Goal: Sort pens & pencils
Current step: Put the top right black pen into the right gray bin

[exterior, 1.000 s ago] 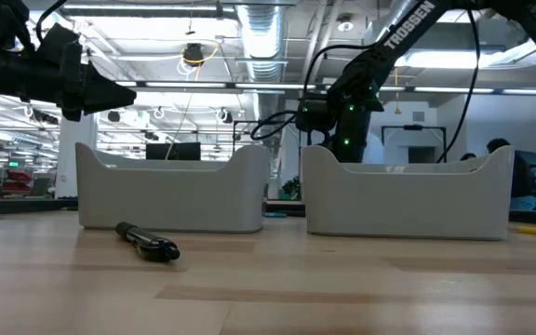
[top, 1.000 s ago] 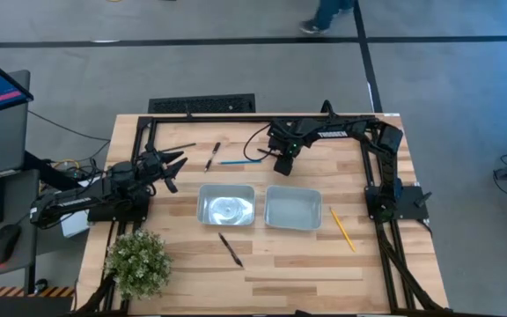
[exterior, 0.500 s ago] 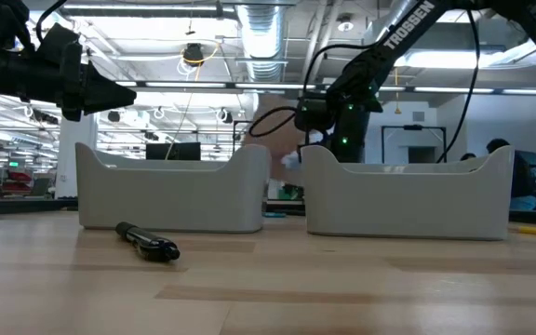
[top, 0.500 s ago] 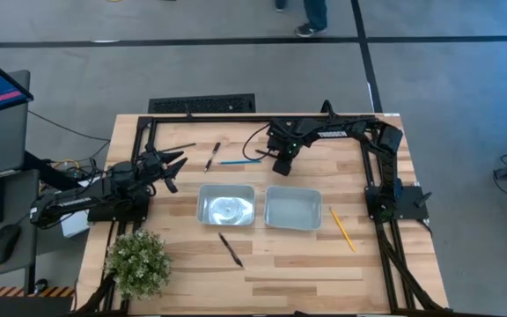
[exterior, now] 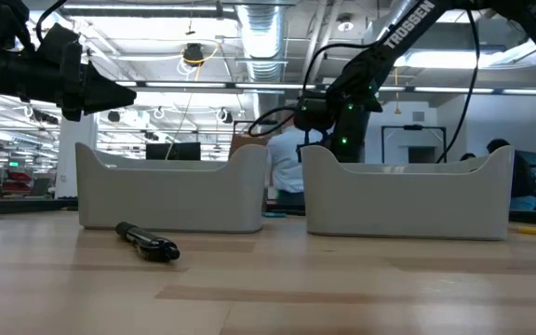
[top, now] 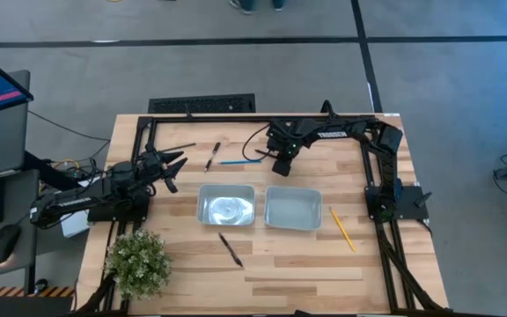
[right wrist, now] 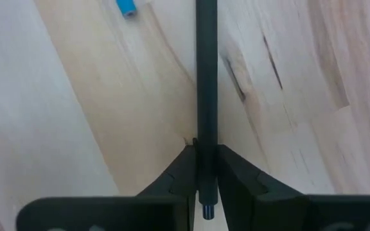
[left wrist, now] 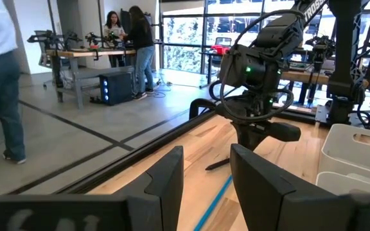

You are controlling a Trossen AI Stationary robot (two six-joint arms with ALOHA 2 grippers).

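My right gripper [top: 282,162] is over the far middle of the table, shut on a dark pen [right wrist: 205,64]. The left wrist view shows this pen [left wrist: 217,165] sticking out sideways below the gripper. A light blue pencil [top: 240,161] lies on the wood just left of it. Two more black pens [top: 211,157] [top: 180,147] lie farther left, and one [top: 231,249] lies near the trays. A yellow pencil [top: 342,229] lies at the right. My left gripper [top: 172,165] hovers open at the left, touching nothing. My right gripper pinches the dark pen between its two fingers close to one end [right wrist: 205,138]; a short stub [right wrist: 206,210] pokes out behind them. The fingers point down from above and lie across the pen. The pen runs out roughly level, low over the wood; whether its free end touches, I cannot tell.
Two pale trays stand side by side mid-table, the left one [top: 202,204] and the right one [top: 268,208]. A potted plant [top: 137,261] sits at the near left corner. Black frame rails run along the far edge [top: 236,117]. People are in the room beyond.
My right gripper has closed on the dark pen and begun to lift; neither my left arm nor any other pen or pencil has moved. A person beyond the table's far edge has walked toward the left.
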